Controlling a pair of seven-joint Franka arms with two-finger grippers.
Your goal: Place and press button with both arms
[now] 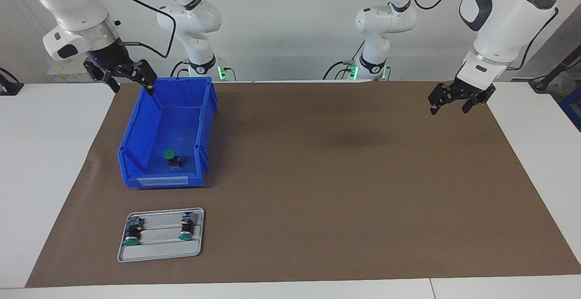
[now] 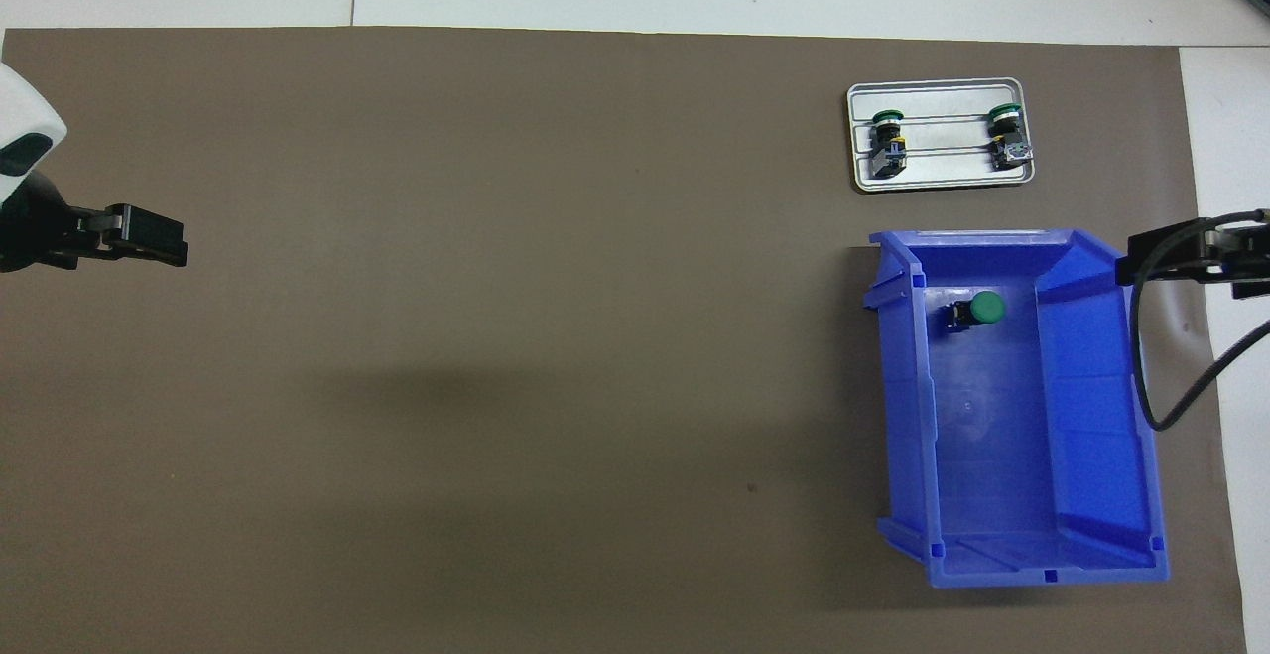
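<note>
One green-capped button (image 1: pixel 171 156) (image 2: pixel 982 309) stands upright in the blue bin (image 1: pixel 147 126) (image 2: pixel 1091 416), near the bin's low end farthest from the robots. Two more buttons (image 1: pixel 131 234) (image 1: pixel 185 228) lie on the grey tray (image 1: pixel 159 252) (image 2: pixel 943 174), their green caps pointing away from the robots. My right gripper (image 1: pixel 131 86) (image 2: pixel 1141 259) hangs open and holds nothing, above the bin's outer rim at the right arm's end of the table. My left gripper (image 1: pixel 449 108) (image 2: pixel 149 237) hangs open and holds nothing, above the mat at the left arm's end.
A brown mat (image 1: pixel 340 190) covers most of the white table. The tray lies farther from the robots than the bin, close to it. A black cable (image 2: pixel 1151 386) from the right arm loops over the bin's outer wall.
</note>
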